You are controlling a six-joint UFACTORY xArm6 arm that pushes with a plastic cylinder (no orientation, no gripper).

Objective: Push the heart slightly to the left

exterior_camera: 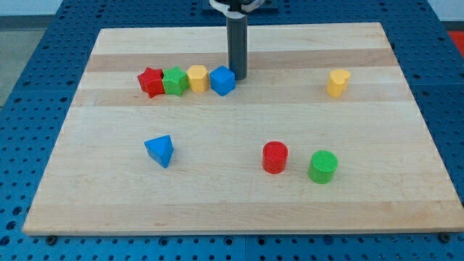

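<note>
- So my tip [238,77] is down on the wooden board [239,210], toward the view's top and a bit left of centre. It's just a straight dark rod, no fingers on it to be apart or together, and it isn't clamped on anything.
- The tip sits right at the upper right corner of the blue cube [222,80]. Looks like it's touching or just about touching; can't say for sure from this angle.
- That blue cube is the right end of a tight little row. Going toward the view's left from it: a yellow hexagonal block [197,77], a green star-ish block [175,80], then a red star [151,82]. They're all packed side by side, basically touching.
- The heart is the yellow heart [338,83], way over on the view's right, at roughly the same height in the view as that row. It's standing alone, well apart from the tip and from every other block.
- Lower down, on the view's left, there's a blue triangle-type block [159,150] by itself.
- Lower right of centre: a red cylinder [275,156] and a green cylinder [322,166], near each other but not touching, green one to the right and slightly lower.
</note>
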